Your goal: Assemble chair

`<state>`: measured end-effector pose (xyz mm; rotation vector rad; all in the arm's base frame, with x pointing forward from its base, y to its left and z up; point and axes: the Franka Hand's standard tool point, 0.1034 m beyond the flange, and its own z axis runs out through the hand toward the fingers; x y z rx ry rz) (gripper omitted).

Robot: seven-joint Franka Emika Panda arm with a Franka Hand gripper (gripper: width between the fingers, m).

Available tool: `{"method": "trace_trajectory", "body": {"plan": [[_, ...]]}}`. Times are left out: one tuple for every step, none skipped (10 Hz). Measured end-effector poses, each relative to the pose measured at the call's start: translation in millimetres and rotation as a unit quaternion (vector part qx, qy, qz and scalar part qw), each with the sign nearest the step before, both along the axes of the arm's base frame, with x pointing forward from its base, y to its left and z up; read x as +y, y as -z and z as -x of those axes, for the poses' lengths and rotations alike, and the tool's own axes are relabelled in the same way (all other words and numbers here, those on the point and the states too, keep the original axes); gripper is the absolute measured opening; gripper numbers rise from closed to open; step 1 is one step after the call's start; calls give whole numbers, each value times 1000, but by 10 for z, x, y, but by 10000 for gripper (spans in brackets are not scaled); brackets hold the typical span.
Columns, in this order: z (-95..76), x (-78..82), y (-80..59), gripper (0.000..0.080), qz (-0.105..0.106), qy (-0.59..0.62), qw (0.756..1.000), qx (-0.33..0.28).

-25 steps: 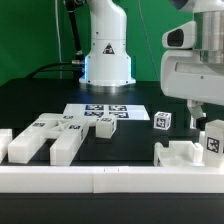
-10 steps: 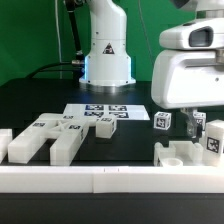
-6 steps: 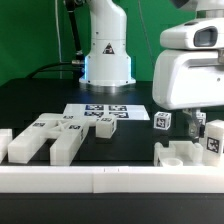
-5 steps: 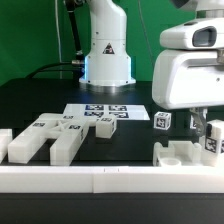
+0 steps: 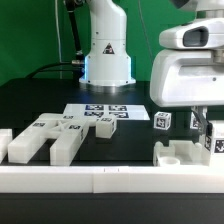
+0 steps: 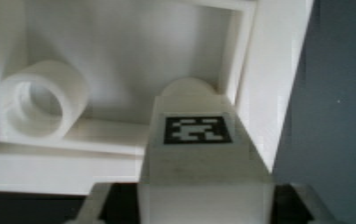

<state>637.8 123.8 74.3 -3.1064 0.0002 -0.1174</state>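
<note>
Gripper (image 5: 209, 130) pinched narrow on the tagged bar (image 6: 196, 130) standing upright straight below it, long axis vertical, in the corner of the holed chair piece (image 5: 178, 155).

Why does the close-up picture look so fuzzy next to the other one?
Wrist view: the tagged white piece sits very close to the lens, so its tag and edges look soft, and the white wall behind is washed out. Exterior view: sharper, evenly lit, some glare on the gripper.
</note>
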Motion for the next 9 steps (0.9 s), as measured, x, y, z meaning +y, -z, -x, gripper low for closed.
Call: {"method": "trace_trajectory", "body": {"plan": [[-3,-6,-3,288,-6,60,998,2],[4,-40,6,288,-8,106,994,5],[10,-68,6,289,-8,135,991,7],[12,-77,6,289,-8,151,988,8],[17,-108,5,291,-7,177,984,11],[19,-133,4,291,-6,198,980,12],[23,-184,3,291,-3,229,973,14],[25,-202,2,291,-2,238,971,15],[25,-223,2,298,-1,242,970,16]]}}
